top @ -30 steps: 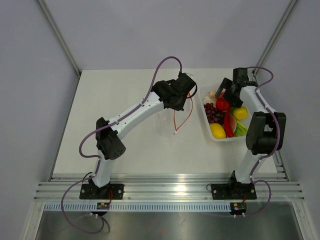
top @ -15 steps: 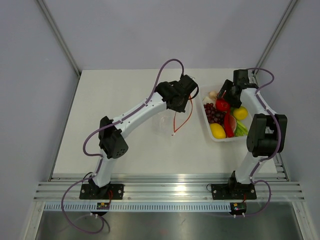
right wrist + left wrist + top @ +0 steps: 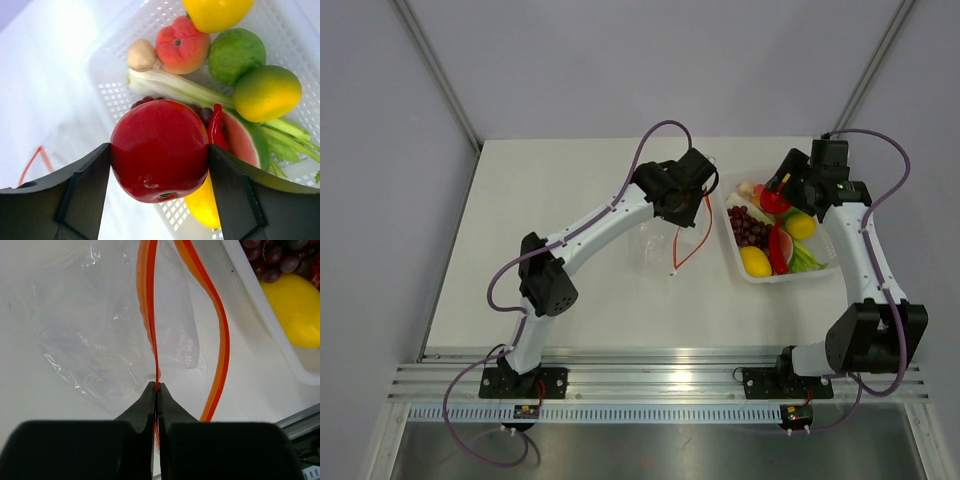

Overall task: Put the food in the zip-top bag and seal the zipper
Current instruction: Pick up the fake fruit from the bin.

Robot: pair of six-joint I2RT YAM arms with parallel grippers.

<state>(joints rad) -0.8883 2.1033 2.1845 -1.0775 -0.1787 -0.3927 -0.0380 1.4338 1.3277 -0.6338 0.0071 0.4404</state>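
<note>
Since a second ago, the right arm has stretched out, its elbow swinging down toward 5 o'clock in the top view. The right gripper (image 3: 777, 193) has risen from the tray's contents with the red round fruit (image 3: 159, 145) in it. The left arm has barely moved. The right gripper's jaws are spread wide and pressed against both sides of the fruit, grasping it above the 12 o'clock end of the white tray (image 3: 260, 305). The left gripper (image 3: 157, 390) is clenched tight, its jaws meeting on one strip of the red-orange zipper (image 3: 148, 300). The other strip bows away toward 3 o'clock, so the mouth of the zip-top bag (image 3: 95, 335) gapes. The clear bag is crumpled over the tabletop (image 3: 550, 200) near its middle and nothing shows inside it. The tray lies just beside the bag at 3 o'clock. In the tray are purple grapes (image 3: 748, 226), a yellow lemon (image 3: 755, 261) at the 6 o'clock end, a red chili (image 3: 216, 127), a watermelon slice (image 3: 240, 140), pale green stalks (image 3: 175, 87), a peach (image 3: 182, 44), a garlic bulb (image 3: 142, 55), a lime (image 3: 236, 49) and a yellow-green fruit (image 3: 267, 92).
</note>
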